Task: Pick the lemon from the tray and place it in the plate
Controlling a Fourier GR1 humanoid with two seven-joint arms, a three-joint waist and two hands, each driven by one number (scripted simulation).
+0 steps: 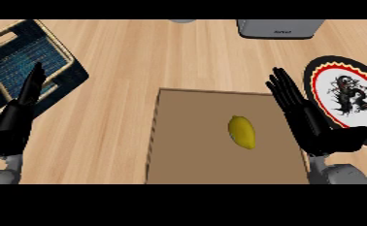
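At the worktop's left edge, left hand (22, 108), fingers straight and together, pointing up over the corner of a dark blue slatted crate (39, 57); at rest, holding nothing. Along the worktop's near edge, toward the middle, a flat brown tray (193, 167), with the lemon (242, 132) lying right of the tray's centre, long axis roughly toward the far edge, untouched. Just over the tray's right edge, right hand (305, 113), fingers straight and pressed together, empty, near the lemon but apart from it. At the worktop's right edge, the plate (319, 72), dark-rimmed with a red band and a white centre, partly behind that hand. At the far edge, a grey appliance (278, 27). Judged step: approach, pick not yet begun. Next move likely calls for swinging the right hand left and down over the lemon, then curling round it.
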